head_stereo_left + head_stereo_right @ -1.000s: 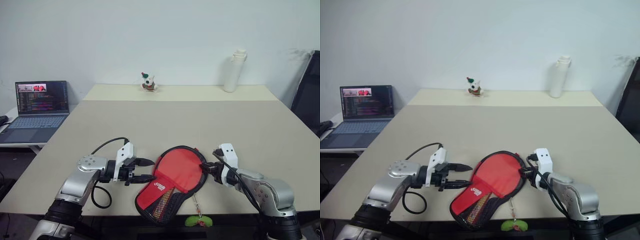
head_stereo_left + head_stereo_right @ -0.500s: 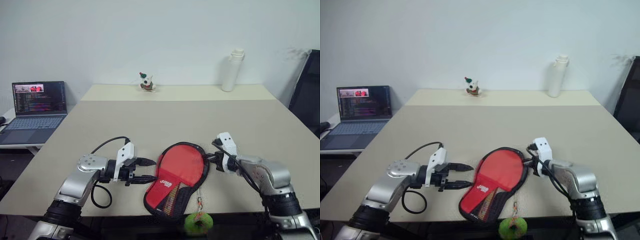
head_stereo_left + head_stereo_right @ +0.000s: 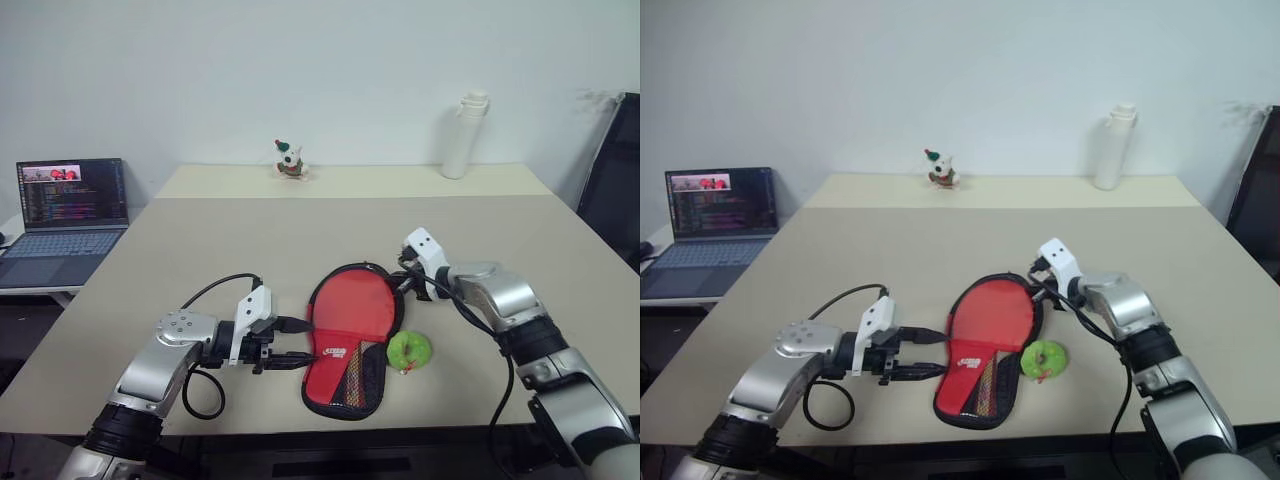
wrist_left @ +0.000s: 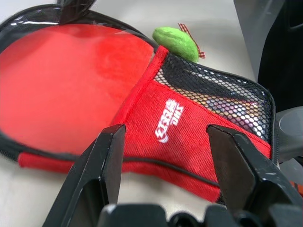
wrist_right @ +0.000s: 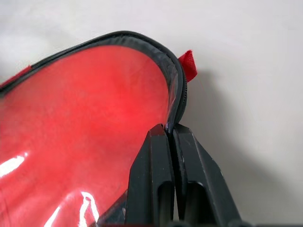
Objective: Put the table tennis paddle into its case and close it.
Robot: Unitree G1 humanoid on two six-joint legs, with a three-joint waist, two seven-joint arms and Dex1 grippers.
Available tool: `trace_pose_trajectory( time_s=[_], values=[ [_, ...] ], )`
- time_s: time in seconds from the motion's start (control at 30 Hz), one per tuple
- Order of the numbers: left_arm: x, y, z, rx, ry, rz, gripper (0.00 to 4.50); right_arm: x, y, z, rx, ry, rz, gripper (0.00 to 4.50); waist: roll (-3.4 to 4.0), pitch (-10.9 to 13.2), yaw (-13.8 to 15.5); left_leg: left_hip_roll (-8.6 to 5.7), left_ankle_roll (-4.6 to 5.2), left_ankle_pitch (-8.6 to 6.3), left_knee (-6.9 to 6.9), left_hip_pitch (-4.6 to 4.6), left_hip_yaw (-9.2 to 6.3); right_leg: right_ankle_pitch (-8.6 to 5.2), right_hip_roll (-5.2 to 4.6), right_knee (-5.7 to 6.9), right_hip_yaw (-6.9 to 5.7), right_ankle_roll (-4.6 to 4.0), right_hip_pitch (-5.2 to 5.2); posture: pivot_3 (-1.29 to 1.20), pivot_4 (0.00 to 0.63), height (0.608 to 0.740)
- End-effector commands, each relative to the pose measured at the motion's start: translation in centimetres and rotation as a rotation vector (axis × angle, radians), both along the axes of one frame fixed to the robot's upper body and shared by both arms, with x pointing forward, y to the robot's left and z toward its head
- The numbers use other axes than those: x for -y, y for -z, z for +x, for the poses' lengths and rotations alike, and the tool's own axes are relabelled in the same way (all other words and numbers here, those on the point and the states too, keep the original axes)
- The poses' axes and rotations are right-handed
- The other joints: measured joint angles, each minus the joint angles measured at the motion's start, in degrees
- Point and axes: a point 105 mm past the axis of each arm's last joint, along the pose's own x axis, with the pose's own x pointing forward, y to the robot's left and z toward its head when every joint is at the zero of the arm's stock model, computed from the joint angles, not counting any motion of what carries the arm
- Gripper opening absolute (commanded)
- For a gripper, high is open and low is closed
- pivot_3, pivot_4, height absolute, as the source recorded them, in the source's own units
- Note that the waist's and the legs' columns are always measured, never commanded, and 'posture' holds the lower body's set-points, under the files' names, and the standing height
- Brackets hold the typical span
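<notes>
The case (image 3: pixel 350 330) lies on the table near its front edge: red fabric with a white logo, black mesh and black edging, its round end pointing away from me. My right gripper (image 5: pixel 170 128) is shut on the black zipped edge at that round end (image 3: pixel 398 284). My left gripper (image 4: pixel 165 132) is open just left of the case's narrow end, with the logo patch in front of its fingers and nothing between them. A glossy red round face shows inside the edging; I cannot tell the table tennis paddle apart from the case.
A green fuzzy charm (image 3: pixel 408 349) on a cord lies on the table right of the case. A laptop (image 3: pixel 62 215) sits on a side table at the left. A small toy (image 3: pixel 289 160) and a white bottle (image 3: pixel 460 135) stand at the table's far edge. A dark chair (image 3: pixel 615 190) is at the right.
My right gripper moved away from me and left, dragging the case's round end so the case swung straighter. The green charm came up from over the front edge onto the table. The left gripper stayed put.
</notes>
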Motion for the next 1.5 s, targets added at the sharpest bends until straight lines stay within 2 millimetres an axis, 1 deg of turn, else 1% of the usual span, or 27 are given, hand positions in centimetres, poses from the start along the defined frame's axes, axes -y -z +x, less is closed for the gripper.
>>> trace_pose_trajectory(
  time_s=[0.03, 0.13, 0.2, 0.3, 0.4, 0.47, 0.5, 0.57, 0.63, 0.7, 0.73, 0.8, 0.83, 0.93, 1.0, 1.03, 1.1, 1.3, 1.4, 1.5],
  values=[
    [0.4, -1.0, -0.2, 0.035, 0.014, -0.022, 2.97, -1.7, -1.5, 0.7, 0.078, -0.076, -0.014, 0.04, 0.02, 0.02, -0.03, 0.05, 0.0, 0.0, 0.0, 0.0, 0.0, 0.01, 0.05, 0.01, 0.0, -0.02, -0.01, 0.0, 0.15, 0.74],
    [0.6, -1.0, -0.2, 0.032, 0.014, -0.023, 2.97, -2.6, -1.6, 1.2, 0.097, -0.095, -0.027, 0.04, 0.03, 0.04, -0.04, 0.18, 0.0, 0.0, 0.0, 0.0, -0.02, 0.04, 0.18, 0.06, -0.02, -0.14, -0.06, 0.0, 0.15, 0.74],
    [0.8, -1.0, 0.0, 0.032, 0.019, -0.024, 2.97, -3.1, -2.0, 1.6, 0.113, -0.091, -0.013, 0.04, 0.03, 0.04, -0.04, 0.22, 0.0, 0.0, 0.0, 0.0, 0.0, 0.03, 0.22, 0.12, -0.01, -0.2, -0.12, 0.0, 0.15, 0.74],
    [1.2, -1.1, 0.4, 0.035, 0.028, -0.027, 2.97, -3.4, -2.6, 2.0, 0.141, -0.074, -0.001, 0.67, 0.02, 0.05, -0.04, 0.22, -0.01, 0.01, 0.01, -0.03, 0.07, 0.03, 0.23, 0.31, 0.06, -0.26, -0.26, 0.0, 0.15, 0.74],
    [1.8, -1.3, 0.9, 0.043, 0.042, -0.029, 2.97, -3.7, -3.3, 2.3, 0.182, -0.064, 0.01, 1.77, 0.01, 0.06, -0.04, 0.19, -0.01, 0.01, 0.06, -0.01, 0.11, -0.03, 0.21, 0.6, 0.13, -0.35, -0.35, 0.0, 0.15, 0.74],
    [2.3, -1.5, 1.2, 0.05, 0.056, -0.032, 2.97, -4.3, -4.6, 2.1, 0.192, -0.058, 0.099, 2.4, 0.02, 0.06, -0.04, 0.2, -0.01, 0.01, 0.07, 0.02, 0.09, -0.05, 0.22, 0.67, 0.11, -0.37, -0.35, 0.0, 0.15, 0.74],
    [2.6, -1.6, 1.5, 0.054, 0.063, -0.034, 2.97, -4.6, -5.4, 1.9, 0.199, -0.06, 0.146, 2.8, 0.01, 0.06, -0.04, 0.2, -0.01, 0.01, 0.07, 0.03, 0.08, -0.05, 0.24, 0.72, 0.1, -0.39, -0.35, 0.0, 0.15, 0.74],
    [3.1, -1.8, 2.0, 0.063, 0.07, -0.038, 2.97, -4.6, -7.1, 1.5, 0.234, -0.038, 0.223, 3.49, 0.03, 0.09, -0.02, 0.21, -0.02, 0.01, 0.08, 0.04, 0.08, -0.06, 0.26, 0.79, 0.12, -0.4, -0.38, 0.0, 0.15, 0.74],
    [3.4, -1.9, 2.7, 0.071, 0.072, -0.041, 2.97, -4.1, -8.1, 0.7, 0.247, -0.019, 0.277, 3.49, 0.03, 0.1, 0.0, 0.22, -0.02, 0.02, 0.09, 0.03, 0.07, -0.06, 0.26, 0.84, 0.11, -0.4, -0.39, 0.0, 0.15, 0.74],
    [3.7, -1.9, 3.3, 0.076, 0.074, -0.04, 2.97, -3.0, -8.2, -0.8, 0.243, -0.022, 0.293, 3.49, 0.02, 0.09, 0.16, 0.22, -0.02, 0.01, 0.08, 0.01, 0.02, -0.06, 0.25, 0.83, 0.05, -0.4, -0.38, 0.0, 0.15, 0.74],
    [3.7, -1.9, 3.7, 0.078, 0.073, -0.036, 2.97, -2.4, -7.8, -1.8, 0.235, -0.028, 0.284, 3.49, 0.01, 0.09, 0.43, 0.21, -0.02, 0.01, 0.08, 0.01, -0.02, -0.07, 0.25, 0.82, 0.02, -0.4, -0.37, 0.0, 0.15, 0.74],
    [3.6, -1.5, 4.8, 0.069, 0.056, -0.023, 2.97, -0.6, -6.3, -4.9, 0.158, -0.062, 0.274, 3.49, 0.01, 0.09, 1.08, 0.19, -0.02, 0.01, 0.07, -0.01, -0.04, -0.08, 0.24, 0.77, -0.02, -0.41, -0.34, 0.0, 0.15, 0.74],
    [3.5, -1.4, 5.2, 0.064, 0.049, -0.018, 2.97, -0.1, -5.8, -6.1, 0.127, -0.078, 0.268, 3.49, 0.0, 0.1, 1.51, 0.14, -0.02, 0.01, 0.08, -0.05, -0.08, -0.08, 0.2, 0.72, -0.08, -0.41, -0.33, 0.0, 0.15, 0.74],
    [3.5, -0.7, 6.2, 0.063, 0.048, 0.009, 2.97, 0.8, -4.9, -9.4, 0.031, -0.127, 0.29, 3.49, 0.05, 0.22, 1.37, 0.1, -0.01, 0.01, 0.09, -0.08, 0.0, -0.08, 0.18, 0.68, 0.0, -0.4, -0.35, 0.0, 0.15, 0.74],
    [4.2, -0.1, 7.1, 0.078, 0.052, 0.035, 2.97, 1.9, -3.0, -11.9, -0.024, -0.131, 0.235, 3.49, 0.03, 0.24, 1.46, 0.11, -0.01, 0.01, 0.11, -0.07, 0.01, -0.15, 0.2, 0.67, 0.01, -0.28, -0.36, 0.0, 0.15, 0.74],
    [4.5, 0.1, 7.4, 0.085, 0.057, 0.044, 2.97, 2.3, -2.3, -12.7, -0.039, -0.125, 0.21, 3.49, 0.0, 0.23, 1.47, 0.12, -0.01, 0.01, 0.12, -0.06, 0.0, -0.23, 0.23, 0.65, -0.07, -0.15, -0.32, 0.0, 0.15, 0.74],
    [5.2, 0.6, 7.8, 0.09, 0.071, 0.059, 2.97, 2.9, -1.2, -12.8, -0.042, -0.063, 0.179, 3.49, -0.01, 0.24, 1.35, 0.11, -0.01, 0.01, 0.13, -0.04, 0.04, -0.26, 0.29, 0.63, -0.11, -0.11, -0.27, 0.0, 0.15, 0.74],
    [6.7, 1.9, 8.3, 0.081, 0.096, 0.083, 2.97, 3.6, 0.0, -11.7, -0.035, 0.039, 0.167, 3.49, -0.04, 0.26, 0.83, 0.11, -0.01, 0.02, 0.22, 0.04, 0.1, -0.26, 0.45, 0.7, 0.05, -0.11, -0.28, 0.0, 0.15, 0.74],
    [6.8, 2.4, 8.4, 0.072, 0.092, 0.091, 2.97, 4.2, 0.8, -10.5, -0.026, 0.104, 0.146, 3.49, -0.06, 0.25, 0.84, 0.1, -0.01, 0.02, 0.2, 0.02, 0.15, -0.26, 0.51, 0.67, 0.02, -0.11, -0.27, 0.0, 0.15, 0.74],
    [6.5, 2.8, 8.4, 0.059, 0.085, 0.097, 2.97, 4.3, 1.3, -10.0, -0.032, 0.114, 0.135, 3.49, -0.06, 0.25, 0.86, 0.1, -0.01, 0.02, 0.2, 0.01, 0.18, -0.26, 0.51, 0.66, 0.03, -0.11, -0.27, 0.0, 0.15, 0.74]
  ],
)
